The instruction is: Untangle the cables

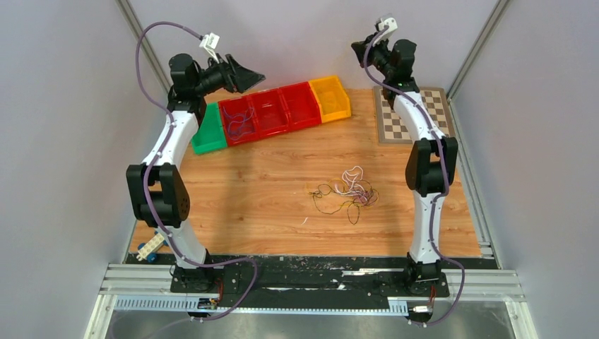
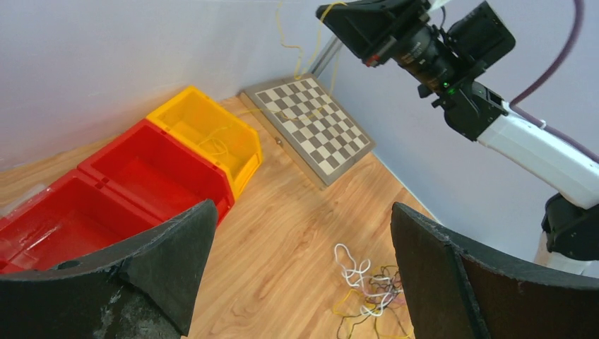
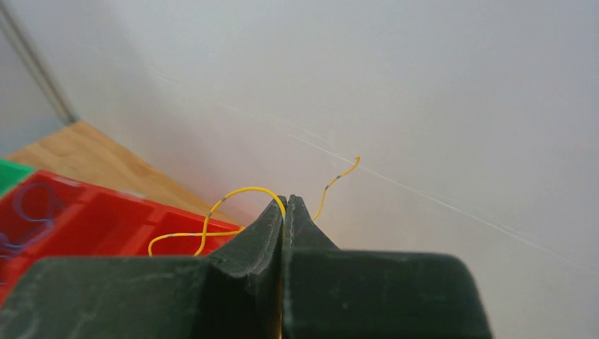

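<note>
The left gripper (image 1: 248,75) hangs over the red bins (image 1: 272,109), jaws spread wide and empty. The tangle of cables (image 1: 346,192) lies mid-right on the table (image 1: 268,205). The right gripper (image 3: 286,206), raised high, is clamped on one yellow cable (image 3: 244,191). The step in hand is probably separating that strand. Next: lower it over the yellow bin (image 1: 330,97) and release.
</note>
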You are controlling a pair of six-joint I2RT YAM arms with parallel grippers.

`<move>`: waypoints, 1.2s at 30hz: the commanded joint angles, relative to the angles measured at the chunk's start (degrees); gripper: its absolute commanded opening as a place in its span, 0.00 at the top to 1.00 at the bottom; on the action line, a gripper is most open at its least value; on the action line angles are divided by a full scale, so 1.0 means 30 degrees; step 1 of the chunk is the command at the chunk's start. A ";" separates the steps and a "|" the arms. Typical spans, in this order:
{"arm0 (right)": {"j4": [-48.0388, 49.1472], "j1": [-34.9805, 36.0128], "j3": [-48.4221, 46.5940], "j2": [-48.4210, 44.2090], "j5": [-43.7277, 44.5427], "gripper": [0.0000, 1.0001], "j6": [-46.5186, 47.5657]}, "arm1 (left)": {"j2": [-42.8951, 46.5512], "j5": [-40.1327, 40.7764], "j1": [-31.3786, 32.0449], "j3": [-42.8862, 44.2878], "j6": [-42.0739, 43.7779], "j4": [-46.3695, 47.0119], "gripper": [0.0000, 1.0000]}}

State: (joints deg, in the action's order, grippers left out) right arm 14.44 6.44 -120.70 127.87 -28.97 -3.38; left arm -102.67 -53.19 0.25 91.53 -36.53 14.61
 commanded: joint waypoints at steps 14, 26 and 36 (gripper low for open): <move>0.1372 0.2462 -0.2327 0.4774 0.5114 1.00 0.7341 | 0.0676 0.1946 -0.0662 -0.0482 0.2713 -0.1825 0.00; 0.0050 0.2556 -0.1762 0.6698 0.5724 1.00 0.7478 | 0.0767 0.2158 -0.0866 -0.0602 0.3147 -0.2500 0.00; -0.0406 0.2427 -0.0766 0.5229 0.5888 0.51 0.8271 | 0.0682 0.2203 -0.0894 -0.0764 0.3231 -0.2712 0.00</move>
State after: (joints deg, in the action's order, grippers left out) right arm 12.71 14.09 -124.55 147.98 -11.79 19.75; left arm -101.91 -46.92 -1.98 88.88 -27.99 5.69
